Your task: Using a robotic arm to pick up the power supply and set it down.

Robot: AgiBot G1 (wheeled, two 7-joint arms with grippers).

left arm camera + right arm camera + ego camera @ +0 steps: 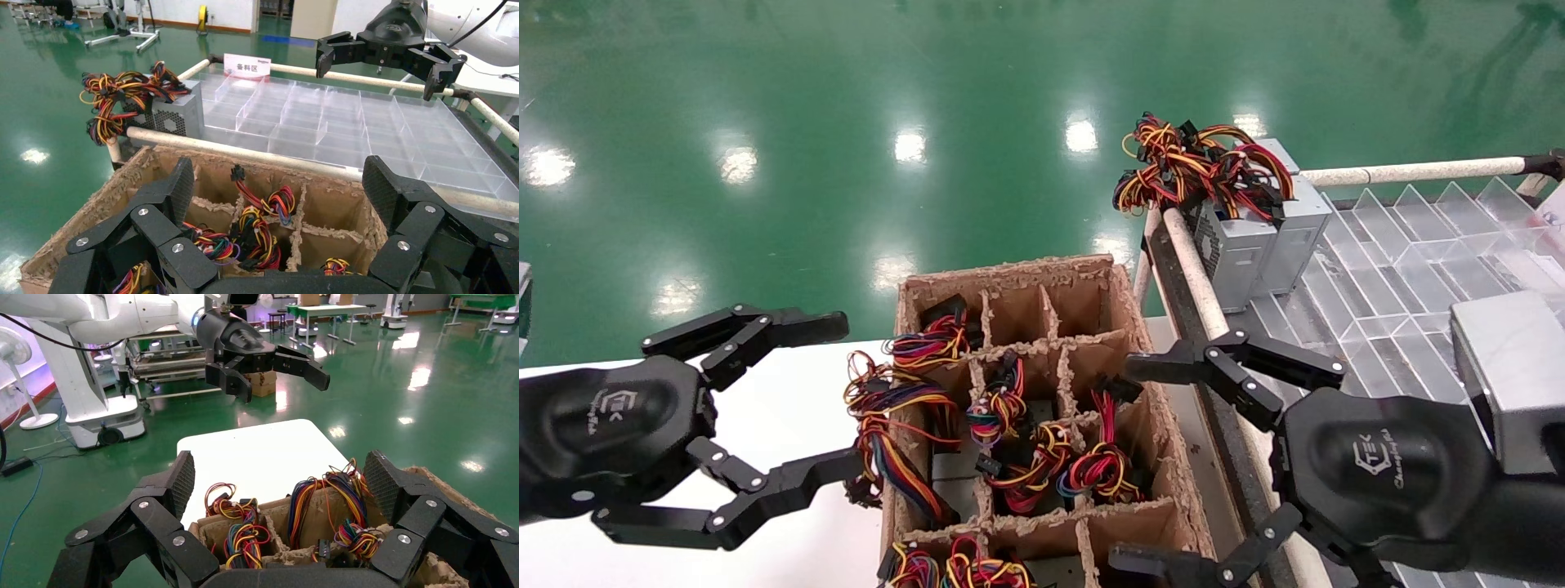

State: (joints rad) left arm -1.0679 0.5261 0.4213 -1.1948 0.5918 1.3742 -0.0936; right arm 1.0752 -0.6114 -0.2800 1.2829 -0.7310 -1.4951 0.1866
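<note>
A worn cardboard box [1140,327] with divider cells holds several wire bunches. The power supply shows only as a slim upright bunch of red, yellow and black wires [1103,445] in a right-hand cell, also seen in the left wrist view [269,205]. Its grey body is hidden. My right gripper [1124,461] hangs open just right of the box, level with that cell, with nothing between its fingers. My left gripper [846,400] is open at the box's left side, beside a loose wire bunch [887,425] spilling over the wall.
Two grey boxes [1254,237] with bushy wire bunches stand at the far corner of a clear divided tray [1401,269] on a tube-framed rack to the right. The box rests on a white table [789,408]. Green floor lies beyond.
</note>
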